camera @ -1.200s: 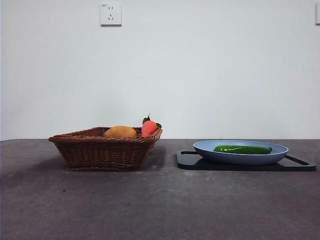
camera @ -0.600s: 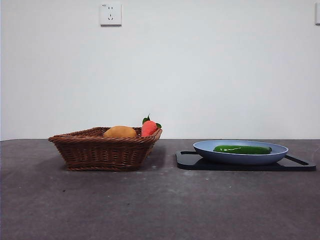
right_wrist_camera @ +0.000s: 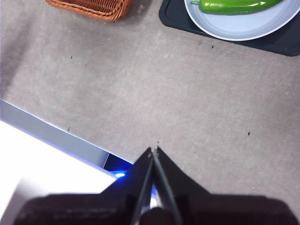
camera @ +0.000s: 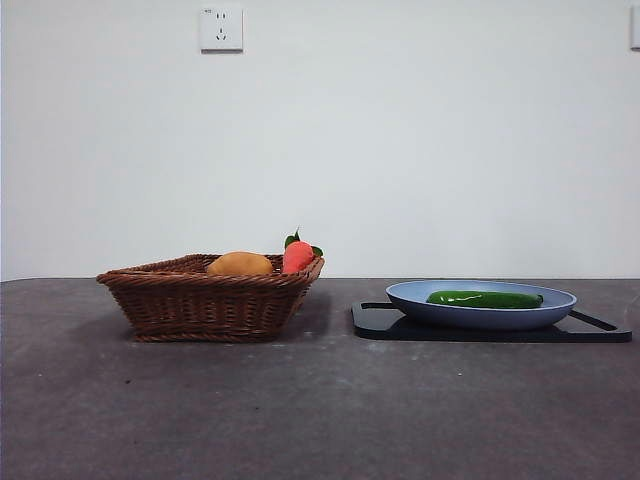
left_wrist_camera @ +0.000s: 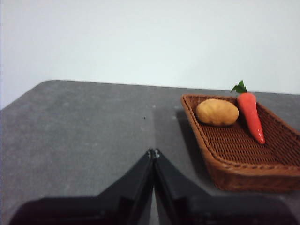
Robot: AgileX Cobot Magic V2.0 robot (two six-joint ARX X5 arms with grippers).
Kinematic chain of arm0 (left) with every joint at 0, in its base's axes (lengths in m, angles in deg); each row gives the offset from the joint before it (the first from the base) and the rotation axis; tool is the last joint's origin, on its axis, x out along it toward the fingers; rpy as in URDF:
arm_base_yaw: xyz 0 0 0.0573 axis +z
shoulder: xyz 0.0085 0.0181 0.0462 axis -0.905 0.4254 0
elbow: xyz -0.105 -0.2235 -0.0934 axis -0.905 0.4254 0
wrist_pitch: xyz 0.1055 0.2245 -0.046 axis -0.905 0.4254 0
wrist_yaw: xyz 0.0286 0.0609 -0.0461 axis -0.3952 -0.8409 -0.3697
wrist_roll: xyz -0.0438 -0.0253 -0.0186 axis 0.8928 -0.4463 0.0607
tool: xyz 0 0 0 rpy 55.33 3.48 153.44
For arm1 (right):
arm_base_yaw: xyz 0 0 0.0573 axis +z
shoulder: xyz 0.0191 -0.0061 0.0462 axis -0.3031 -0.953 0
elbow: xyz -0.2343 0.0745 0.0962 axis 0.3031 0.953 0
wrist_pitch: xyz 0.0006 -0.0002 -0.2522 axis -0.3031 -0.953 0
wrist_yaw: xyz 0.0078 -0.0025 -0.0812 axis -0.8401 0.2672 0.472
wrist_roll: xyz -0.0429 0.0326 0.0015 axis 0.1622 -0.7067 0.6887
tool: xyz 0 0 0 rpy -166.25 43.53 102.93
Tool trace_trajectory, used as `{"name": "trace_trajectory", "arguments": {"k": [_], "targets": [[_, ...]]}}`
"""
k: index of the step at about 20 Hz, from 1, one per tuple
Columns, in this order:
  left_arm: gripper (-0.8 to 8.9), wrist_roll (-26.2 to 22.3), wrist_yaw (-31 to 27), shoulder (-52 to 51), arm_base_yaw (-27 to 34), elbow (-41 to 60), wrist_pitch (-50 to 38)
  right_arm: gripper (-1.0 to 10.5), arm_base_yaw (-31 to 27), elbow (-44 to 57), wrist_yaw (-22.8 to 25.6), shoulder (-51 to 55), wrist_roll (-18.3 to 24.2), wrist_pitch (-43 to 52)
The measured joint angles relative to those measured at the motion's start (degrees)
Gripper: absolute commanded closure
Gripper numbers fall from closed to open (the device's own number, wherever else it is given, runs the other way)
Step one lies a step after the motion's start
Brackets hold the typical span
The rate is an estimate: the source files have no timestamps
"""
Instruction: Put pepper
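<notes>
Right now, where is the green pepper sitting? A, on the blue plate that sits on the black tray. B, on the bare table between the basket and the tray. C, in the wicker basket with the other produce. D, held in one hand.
A: the pepper lies on the blue plate, which rests on the black tray; the wicker basket holds other items.

On the tabletop there is one wicker basket, one blue plate and one black tray. One green pepper is counted, along with one orange-yellow potato and one red carrot with green leaves. Two hands show: one left hand, one right hand. One wall socket is in full view.
</notes>
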Motion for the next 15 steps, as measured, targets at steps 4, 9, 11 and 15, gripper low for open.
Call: {"name": "trace_trajectory", "arguments": {"k": [4, 9, 11, 15], "targets": [[8.05, 0.0, 0.0, -0.4, 0.0, 0.0, 4.4, 9.4, 0.0, 0.0, 0.0, 0.0, 0.0, 0.0], [8.05, 0.1, 0.0, -0.4, 0.0, 0.0, 10.2, 9.4, 0.0, 0.0, 0.0, 0.0, 0.0, 0.0], [8.05, 0.2, 0.0, -0.4, 0.0, 0.0, 8.9, 9.4, 0.0, 0.0, 0.0, 0.0, 0.0, 0.0], [8.05, 0.2, 0.0, -0.4, 0.0, 0.0, 8.6, 9.4, 0.0, 0.0, 0.0, 0.0, 0.0, 0.0]]}}
